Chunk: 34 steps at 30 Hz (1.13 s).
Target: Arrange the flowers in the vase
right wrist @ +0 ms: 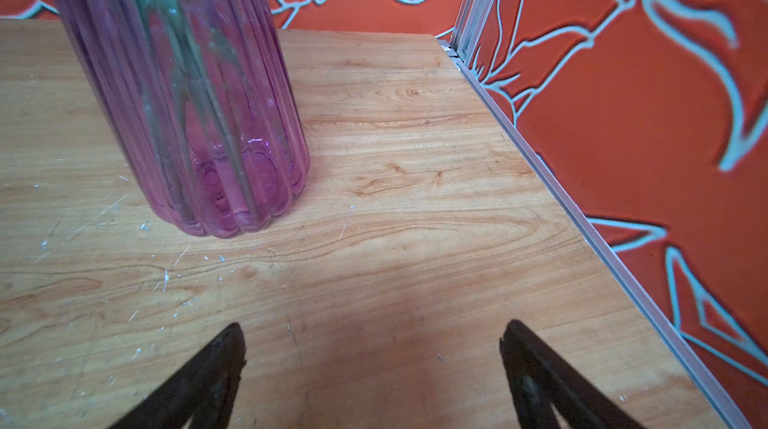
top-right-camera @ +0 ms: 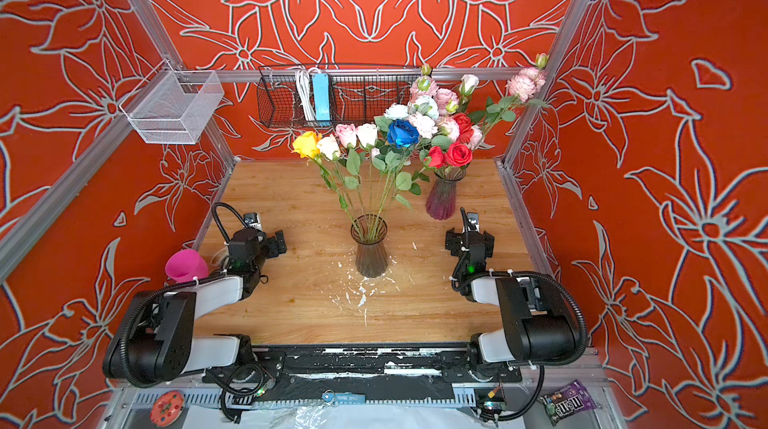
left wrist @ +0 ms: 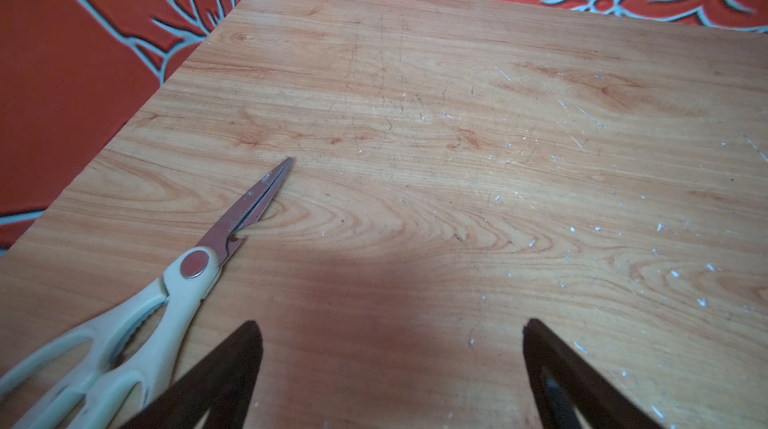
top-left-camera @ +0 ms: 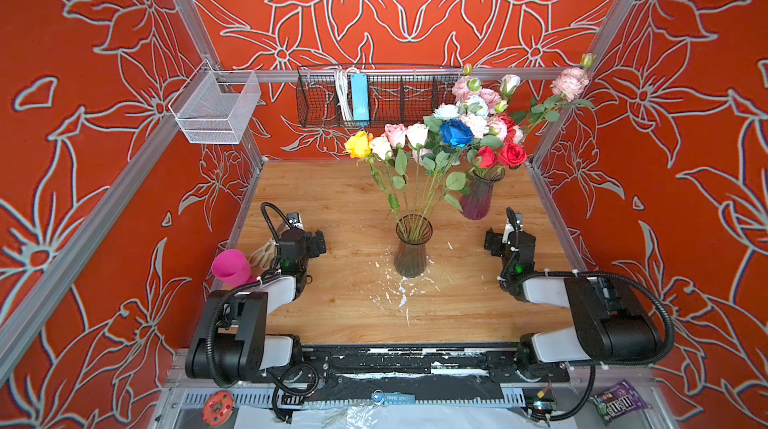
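Step in hand: between picks, judging by two idle arms. Task looks part done.

Flowers (top-left-camera: pixel 415 136): all upright in two vases, none loose on table (top-left-camera: pixel 332 198). Several stems fanned out in vase (top-left-camera: pixel 410 248), smoky glass, mid-table: yellow rose (top-left-camera: pixel 358 144), white and pink blooms. Rest packed in purple vase (top-left-camera: pixel 478 198), far right: red roses (top-left-camera: pixel 512 155), pale pink blooms, one long stem leaning right toward wall. Blue rose (top-left-camera: pixel 456 133) between the two lots; cannot tell which vase.

Left gripper (top-left-camera: pixel 318 242): wide open, empty, low over table, left of vase and well apart. Wrist view: only bare wood between fingers. Scissors (left wrist: pixel 187 273) flat on table just beside it, blades closed, untouched. Pink cup (top-left-camera: pixel 230 267) at left table edge, near.

Right gripper (top-left-camera: pixel 494 242): wide open, empty, low over table, right of vase, on near side of purple vase. Wrist view: purple vase base close ahead, green stems visible through glass, nothing between fingers.

Next, as a guess, taking smoky vase as target:
- Raise right gripper to stem height above purple vase rim.
- Close on one stem below the leaves.
- Pull straight up clear of rim, carry left and near to vase mouth, lower stem end in.

Calls for a fine pinch on a thin stem, and care not to drag neighbouring stems out or tip purple vase. Vase mouth already crowded, so aim for a gap.
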### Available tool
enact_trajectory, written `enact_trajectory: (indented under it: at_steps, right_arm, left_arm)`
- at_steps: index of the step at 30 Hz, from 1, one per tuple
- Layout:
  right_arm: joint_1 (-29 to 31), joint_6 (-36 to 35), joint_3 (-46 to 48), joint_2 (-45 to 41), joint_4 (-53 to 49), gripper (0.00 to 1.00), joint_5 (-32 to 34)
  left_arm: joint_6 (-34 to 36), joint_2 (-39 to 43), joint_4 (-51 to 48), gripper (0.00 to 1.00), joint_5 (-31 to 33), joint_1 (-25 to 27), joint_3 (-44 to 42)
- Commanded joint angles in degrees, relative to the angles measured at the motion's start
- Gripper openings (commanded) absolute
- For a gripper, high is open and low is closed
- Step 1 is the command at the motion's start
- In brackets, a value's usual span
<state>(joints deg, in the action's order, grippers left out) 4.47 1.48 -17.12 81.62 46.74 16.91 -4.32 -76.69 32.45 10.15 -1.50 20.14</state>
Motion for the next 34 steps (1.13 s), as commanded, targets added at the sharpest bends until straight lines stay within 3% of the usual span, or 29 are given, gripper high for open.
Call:
enact_trajectory:
  at_steps: [1, 14, 34]
  right_arm:
    - [0.3, -0.1, -0.7, -0.6, 0.3, 0.97, 0.5]
    - [0.4, -0.2, -0.9, -0.4, 0.0, 0.97, 0.7]
    - [0.4, -0.2, -1.0, -0.4, -0.1, 0.97, 0.8]
  left_arm:
    - [-0.3, 0.0, 0.5, 0.97, -0.5, -0.1, 0.5]
    - [2.4, -0.9, -0.9, 0.97, -5.7, 0.0, 2.0]
    - [3.0, -0.8, -0.9, 0.97, -7.4, -0.1, 1.8]
